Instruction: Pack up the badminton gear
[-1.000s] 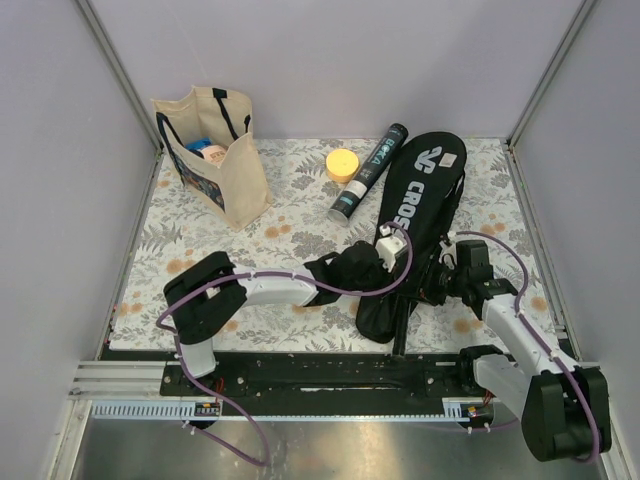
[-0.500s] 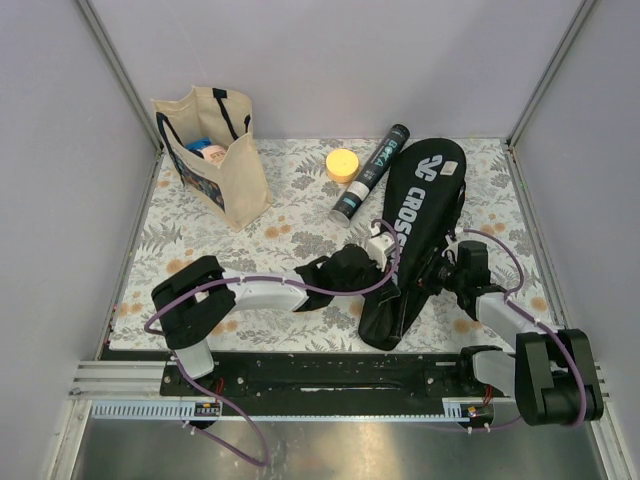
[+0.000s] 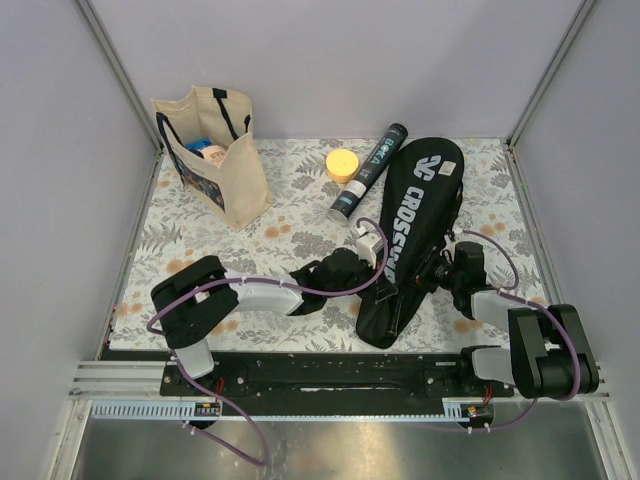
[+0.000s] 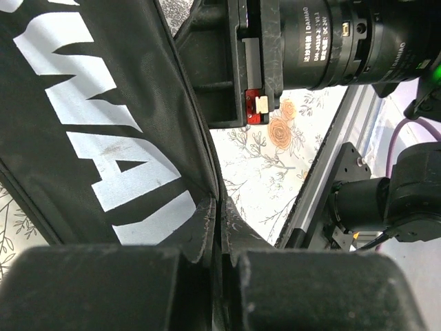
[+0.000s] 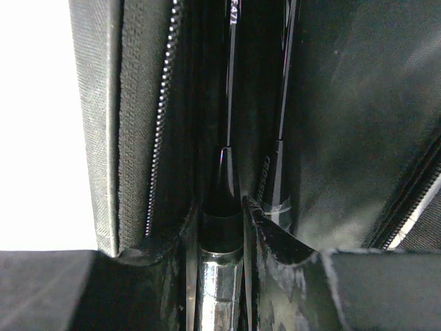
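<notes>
Since a second ago the black CROSSWAY cover (image 3: 420, 205) is lying straighter, with more of its white lettering showing, and the dark handle that was poking out below its narrow end is no longer poking out there; the right arm is folding back tighter toward its base, and the left gripper (image 4: 219, 276) is sitting slightly nearer the arm bases.

That left gripper is pinching a fold of the cover's edge, its fingers (image 4: 103, 289) pressing together with only fabric between them; the lettered face is stretching away ahead of it.

Just across the cover's narrow part, at the opposite edge, the right gripper (image 3: 430, 278) is pointing into the cover's open mouth; a zipper (image 5: 160, 138) is running along the flap beside its fingers; the rackets (image 5: 231, 103), thin glossy black shafts, are lying inside the cover straight ahead of it; its fingers are gripping one racket's glossy handle, which is filling the narrow gap between them.

Well beyond the left gripper, the long black lettered tube (image 3: 370, 172) is lying on the floral table (image 3: 200, 240), close beside the cover's wide end; a round yellow tub (image 3: 342, 163) is sitting just beside the tube; a beige tote bag (image 3: 235, 180) is standing well apart from both grippers.
</notes>
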Motion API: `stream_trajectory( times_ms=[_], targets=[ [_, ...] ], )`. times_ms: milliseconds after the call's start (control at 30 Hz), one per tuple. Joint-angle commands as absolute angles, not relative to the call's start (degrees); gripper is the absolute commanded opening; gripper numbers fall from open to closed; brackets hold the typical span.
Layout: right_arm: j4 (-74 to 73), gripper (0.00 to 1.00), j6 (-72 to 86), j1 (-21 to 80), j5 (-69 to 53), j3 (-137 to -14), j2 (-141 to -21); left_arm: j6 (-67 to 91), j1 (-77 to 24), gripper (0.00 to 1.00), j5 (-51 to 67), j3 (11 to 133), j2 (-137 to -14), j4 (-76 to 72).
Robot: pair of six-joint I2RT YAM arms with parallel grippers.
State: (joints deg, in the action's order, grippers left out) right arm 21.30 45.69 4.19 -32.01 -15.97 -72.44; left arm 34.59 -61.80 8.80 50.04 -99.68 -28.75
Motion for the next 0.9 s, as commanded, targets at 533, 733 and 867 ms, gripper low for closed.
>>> stream_trajectory(
  times_ms=[533,733,867],
  targets=[
    [47.55,0.29,53.69,3.52,-22.05,-12.48,-81.38,43.5,-64.16,0.0,17.31,46.15,-97.11,-40.42],
    [39.75,0.28,53.01,3.78,-18.65,-12.57,-78.41,45.35,-64.16,0.0,17.67,45.7,-98.61,-43.15],
    [41.3,0.2,52.11,3.87,-17.49,-12.3,-80.59,46.93,-64.16,0.0,18.46,45.35,-98.7,-45.52]
  ],
)
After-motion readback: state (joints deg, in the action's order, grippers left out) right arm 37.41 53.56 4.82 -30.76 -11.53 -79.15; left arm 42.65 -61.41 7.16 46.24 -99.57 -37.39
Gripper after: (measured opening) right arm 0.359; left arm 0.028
